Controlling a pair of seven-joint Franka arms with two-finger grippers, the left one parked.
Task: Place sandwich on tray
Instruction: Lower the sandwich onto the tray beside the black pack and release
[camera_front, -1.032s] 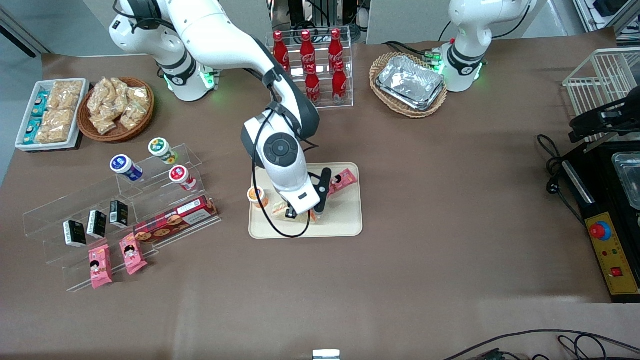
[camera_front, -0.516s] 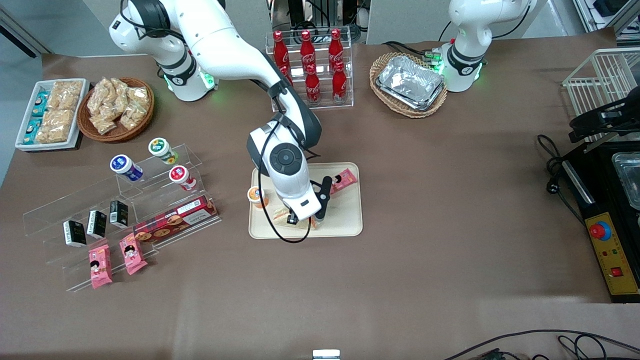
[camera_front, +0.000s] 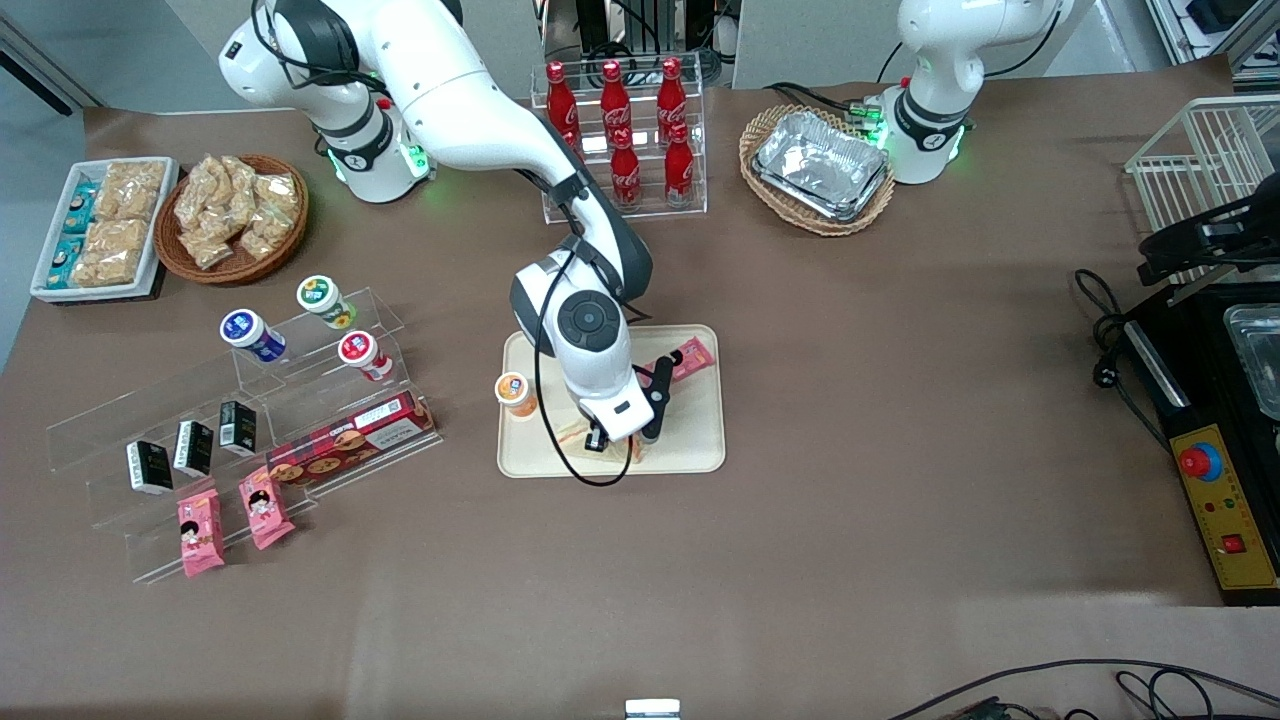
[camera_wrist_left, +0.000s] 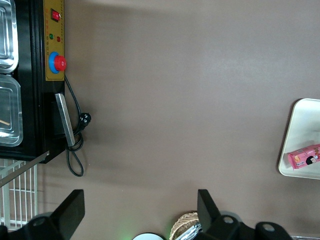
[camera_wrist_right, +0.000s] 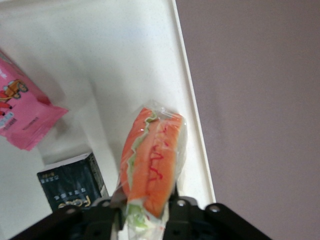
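Your brown matte table (camera_front: 880, 420) carries the cream-beige rectangular tray (camera_front: 700, 440), clear acrylic stepped racks (camera_front: 150, 500), a wicker snack basket (camera_front: 290, 240), a red-bottle rack (camera_front: 690, 200) and a foil-tray basket (camera_front: 760, 130); the gripper (camera_front: 625, 440) hangs over the tray.

tray (camera_wrist_left: 292, 145) edge on brown table (camera_wrist_left: 175, 100) | pink snack packet (camera_wrist_left: 304, 156) on it | control box (camera_wrist_left: 47, 75) (red button)

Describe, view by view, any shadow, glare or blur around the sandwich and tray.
Right wrist view: the sandwich, held in the gripper, looks soft and blurred; a grey shadow falls on the tray. Front view: the arm hides most of the sandwich; the foil trays glint.
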